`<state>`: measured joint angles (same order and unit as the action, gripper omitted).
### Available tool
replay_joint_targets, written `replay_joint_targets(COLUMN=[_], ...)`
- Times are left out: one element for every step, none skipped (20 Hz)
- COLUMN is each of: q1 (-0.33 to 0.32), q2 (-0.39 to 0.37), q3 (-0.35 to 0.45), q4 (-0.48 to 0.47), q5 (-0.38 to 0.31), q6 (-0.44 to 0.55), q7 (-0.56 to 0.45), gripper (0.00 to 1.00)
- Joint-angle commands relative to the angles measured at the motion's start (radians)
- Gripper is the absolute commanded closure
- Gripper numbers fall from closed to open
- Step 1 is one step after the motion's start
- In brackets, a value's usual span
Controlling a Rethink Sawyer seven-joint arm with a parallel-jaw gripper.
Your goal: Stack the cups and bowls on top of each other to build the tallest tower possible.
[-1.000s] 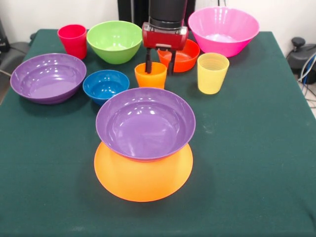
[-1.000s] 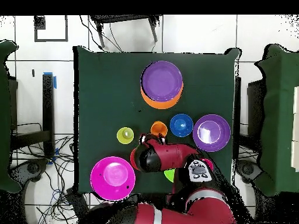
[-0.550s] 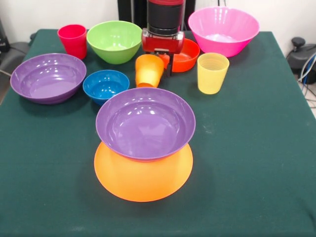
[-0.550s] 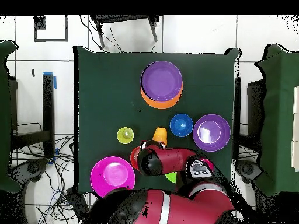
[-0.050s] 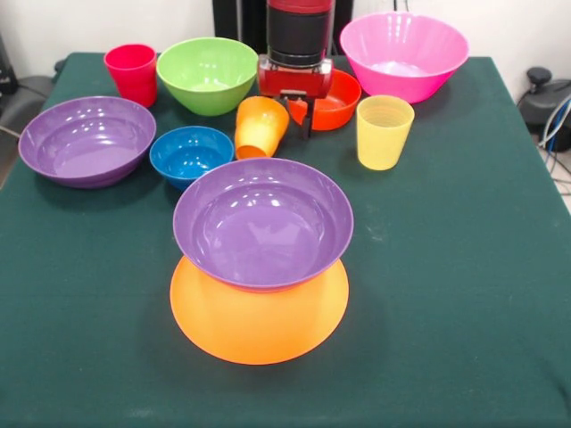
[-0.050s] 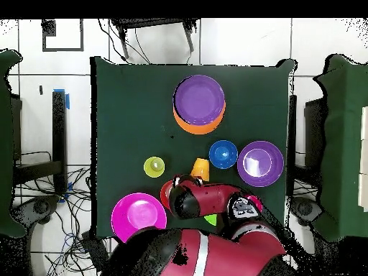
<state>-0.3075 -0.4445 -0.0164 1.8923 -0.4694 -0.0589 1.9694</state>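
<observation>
I see my gripper (image 5: 287,107) crowded: orange cup (image 5: 260,127) tilted beside it, orange-red bowl (image 5: 334,100) just behind, yellow cup (image 5: 384,131) near. The green cloth (image 5: 464,267) on right side is open.

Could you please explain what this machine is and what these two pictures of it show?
It is a red and black robot arm that ends in a hand. One picture looks across the green-clothed table towards the robot; the other looks straight down from above, with the arm at the bottom.

On the table, a wide purple plastic bowl sits on a flat yellow-orange disc. Around them stand a second purple bowl, a small blue bowl, a green bowl, a red-pink cup, an orange-red bowl, a big pink bowl and a translucent yellow cup.

An orange plastic cup leans tilted beside the hand. The hand does not grip it.
</observation>
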Motion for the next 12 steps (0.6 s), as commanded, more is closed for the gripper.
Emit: replay_joint_targets(q1=[0.028,0.019,0.025,0.028,0.031,0.034,0.039,0.057,0.079,0.104,0.127,0.140], q2=[-0.044,-0.050,-0.054,-0.060,-0.066,-0.071,-0.073,-0.072,-0.069,-0.063,-0.056,-0.051], q3=[0.017,0.023,0.014,0.008,0.002,-0.003,-0.013,-0.036,-0.064,-0.096,-0.125,-0.142], q4=[-0.060,-0.058,-0.059,-0.061,-0.062,-0.065,-0.068,-0.076,-0.087,-0.099,-0.109,-0.113], q5=[-0.054,-0.055,-0.054,-0.053,-0.053,-0.053,-0.054,-0.055,-0.056,-0.056,-0.053,-0.049], q6=[0.085,0.098,0.100,0.107,0.113,0.115,0.108,0.090,0.064,0.032,-0.001,-0.028], q7=[0.003,-0.004,-0.003,-0.006,-0.009,-0.010,-0.008,0.000,0.009,0.019,0.028,0.036], gripper=[0.00,0.00,0.00,0.00,0.00,0.00,0.00,0.00,0.00,0.00,0.00,0.00])
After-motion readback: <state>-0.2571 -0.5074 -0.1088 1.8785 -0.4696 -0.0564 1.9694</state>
